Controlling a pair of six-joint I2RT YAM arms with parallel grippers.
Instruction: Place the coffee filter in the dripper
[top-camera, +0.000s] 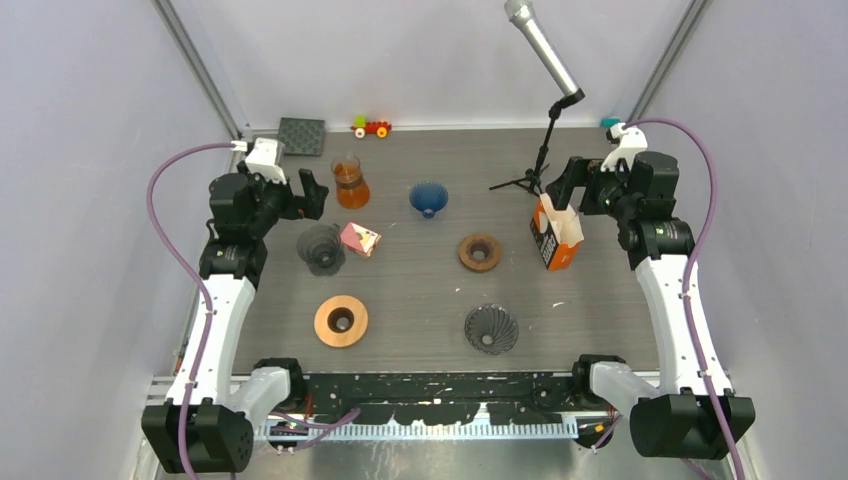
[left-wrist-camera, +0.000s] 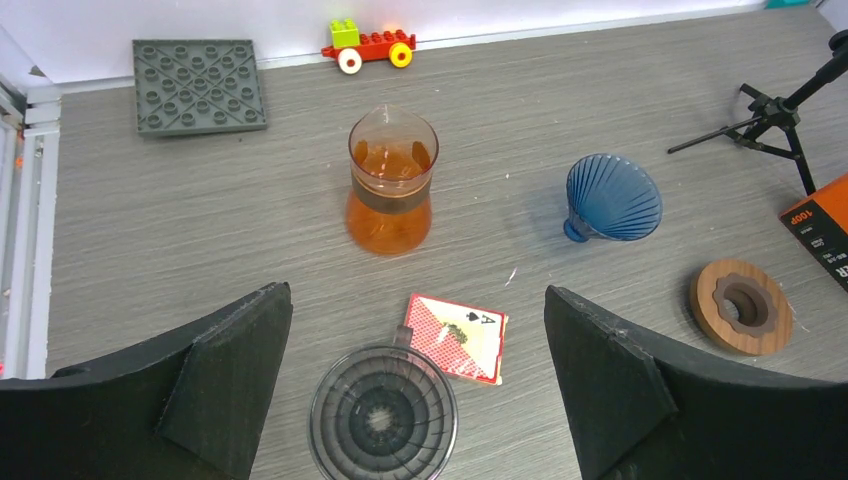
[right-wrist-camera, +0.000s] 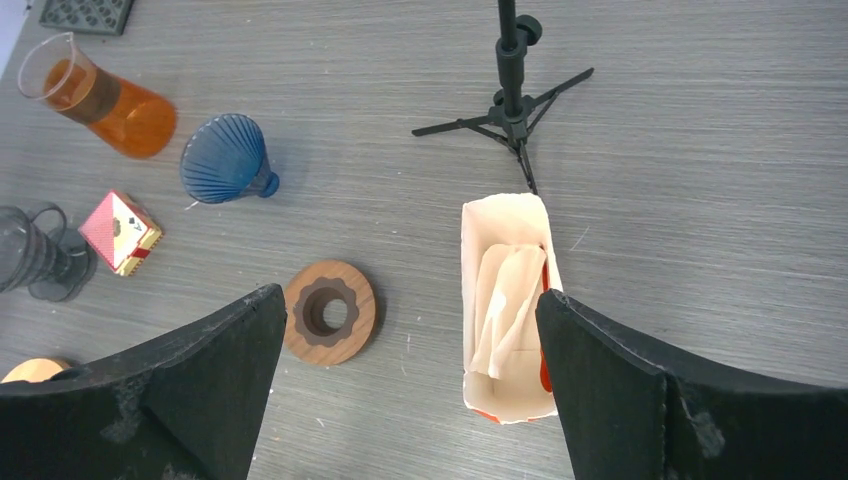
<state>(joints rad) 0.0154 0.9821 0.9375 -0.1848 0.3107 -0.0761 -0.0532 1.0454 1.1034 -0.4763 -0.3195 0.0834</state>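
Both my grippers stand fully wide and hold nothing. My right gripper (right-wrist-camera: 410, 294) hovers above the orange cardboard box with the open top (right-wrist-camera: 478, 290), which stands upright near the feet of the black microphone tripod (right-wrist-camera: 512, 110). The cream paper coffee filter (right-wrist-camera: 508, 300) is inside this box. It is a folded bundle leaning against one wall, and I have not yet touched it. The box is not centred between my fingers but close to one of them, so I judge that I must shift sideways before I come down to pinch the paper from above.

My left gripper (left-wrist-camera: 415, 291) hovers over the smoky transparent plastic dripper with a handle (left-wrist-camera: 383, 415), which stands just beside the red playing-card box (left-wrist-camera: 457, 337). I think this hand is there to steady the dripper or to receive the filter.

The blue ribbed cone dripper (left-wrist-camera: 612, 197) and the black ribbed dripper (top-camera: 491, 329) also stand on the grey table (top-camera: 420, 290). Which one is meant, I cannot tell. The task is at its beginning.
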